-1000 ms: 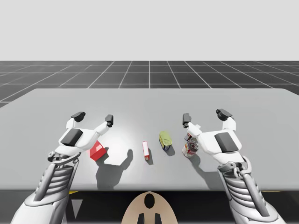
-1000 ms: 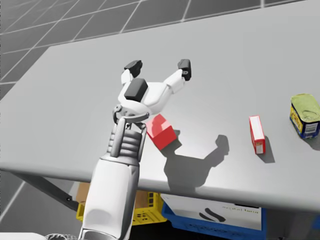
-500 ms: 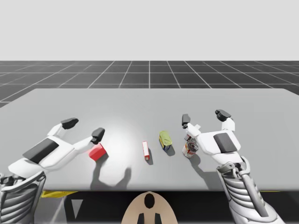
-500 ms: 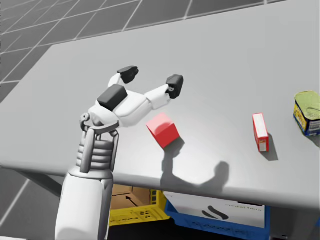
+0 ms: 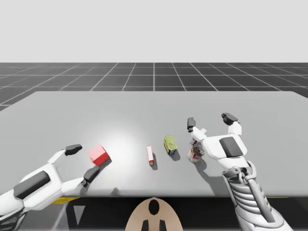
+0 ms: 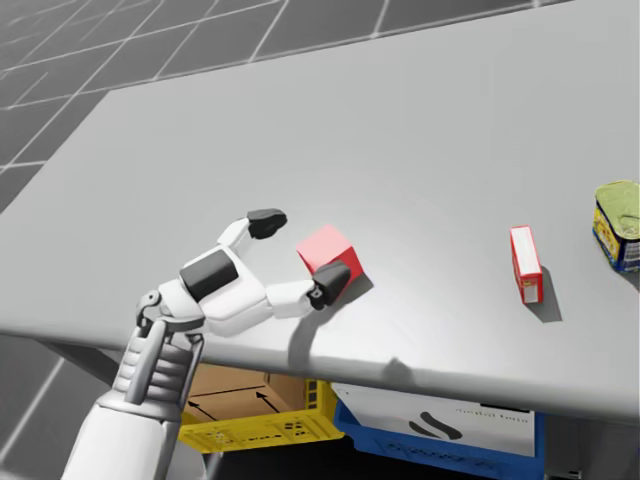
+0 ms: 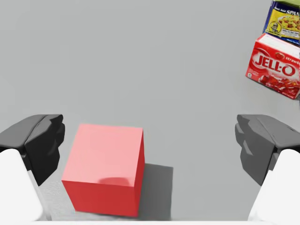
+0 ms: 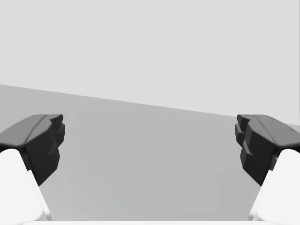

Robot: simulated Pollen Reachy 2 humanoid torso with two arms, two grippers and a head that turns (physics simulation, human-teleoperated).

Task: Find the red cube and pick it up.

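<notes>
The small red cube [image 5: 98, 155] [image 6: 328, 252] [image 7: 105, 168] is seen resting on the flat grey bench [image 5: 154, 110], at 9 o'clock of a slim red-and-white carton [image 5: 150, 155] [image 6: 524, 263] [image 7: 275, 70]. The left claw [image 5: 82, 162] [image 6: 298, 253] [image 7: 150, 145] is held spread low over the bench. The cube is set between its fingers, just beside one dark fingertip [image 7: 40, 145] and well apart from the other. A squat yellow-green tin [image 5: 170, 144] [image 6: 620, 225] is placed at 2 o'clock of the carton. A red-and-white can [image 5: 196, 151] is found at 3 o'clock of the tin, partly covered by the right arm, whose right claw [image 5: 211, 120] [image 8: 150, 145] is likewise held spread.
</notes>
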